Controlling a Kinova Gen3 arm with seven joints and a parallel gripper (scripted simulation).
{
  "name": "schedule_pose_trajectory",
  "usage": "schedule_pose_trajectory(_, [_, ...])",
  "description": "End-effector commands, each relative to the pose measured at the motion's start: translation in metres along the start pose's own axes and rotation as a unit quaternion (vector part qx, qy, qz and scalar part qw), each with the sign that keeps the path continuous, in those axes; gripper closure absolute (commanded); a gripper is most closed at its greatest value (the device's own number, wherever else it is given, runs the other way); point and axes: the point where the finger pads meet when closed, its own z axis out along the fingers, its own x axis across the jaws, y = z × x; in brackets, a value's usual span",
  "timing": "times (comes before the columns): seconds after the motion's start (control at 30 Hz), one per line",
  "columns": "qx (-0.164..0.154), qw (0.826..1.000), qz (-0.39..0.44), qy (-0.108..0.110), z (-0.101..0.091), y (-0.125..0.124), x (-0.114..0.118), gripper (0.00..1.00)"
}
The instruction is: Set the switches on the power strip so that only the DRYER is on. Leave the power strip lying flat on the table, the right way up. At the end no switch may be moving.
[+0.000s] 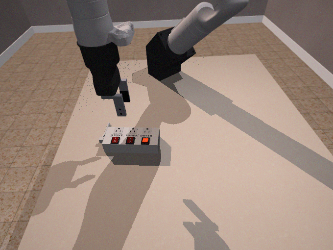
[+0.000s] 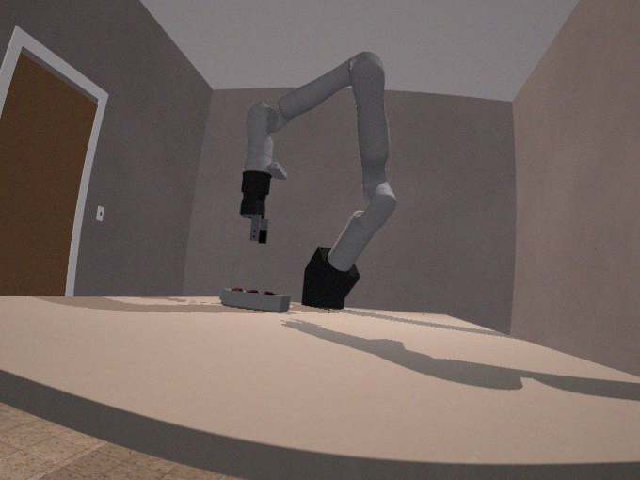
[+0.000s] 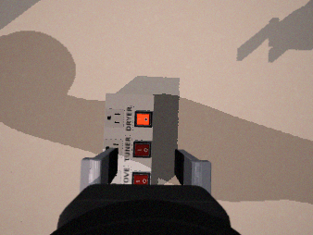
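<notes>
Power strip, a pale grey box-shaped block [image 1: 131, 149] [image 2: 254, 301] [image 3: 165, 139] with a row of rockers on its upper face, lies flat and right way up on the pale beige tabletop [image 1: 228, 172] [image 2: 289, 372] [image 3: 185, 37], so its switches face up where I can press them. The square orange-lit DRYER rocker [image 1: 145, 140] [image 3: 143, 119] glows, while the dark red TUNER rocker [image 1: 130, 140] [image 3: 142, 149] and the dark red STOVE rocker [image 1: 115, 139] [image 3: 141, 179] are unlit. I judge that only the DRYER is on, as asked, and that the switching is done.

My black two-finger gripper with grey metal fingers [image 1: 123, 107] [image 2: 259, 240] is spread fully wide, with nothing between the fingers. It hangs above the strip, well apart from it, which keeps my fingertips off the rockers. No container is in use; the strip's outlets, where I can see them, have no plug in them.

What remains, I think, is to keep clear and let everything rest. Coming down again could knock a rocker over or shove the strip.
</notes>
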Motion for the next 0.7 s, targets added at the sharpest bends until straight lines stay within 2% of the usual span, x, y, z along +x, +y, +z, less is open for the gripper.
schedule_pose_trajectory(0.0, [-0.005, 1.000, 0.002, 0.003, -0.0108, 0.0031, 0.0019, 0.00])
schedule_pose_trajectory(0.67, [-0.004, 1.000, 0.004, 0.003, -0.0097, 0.0031, 0.0007, 0.00])
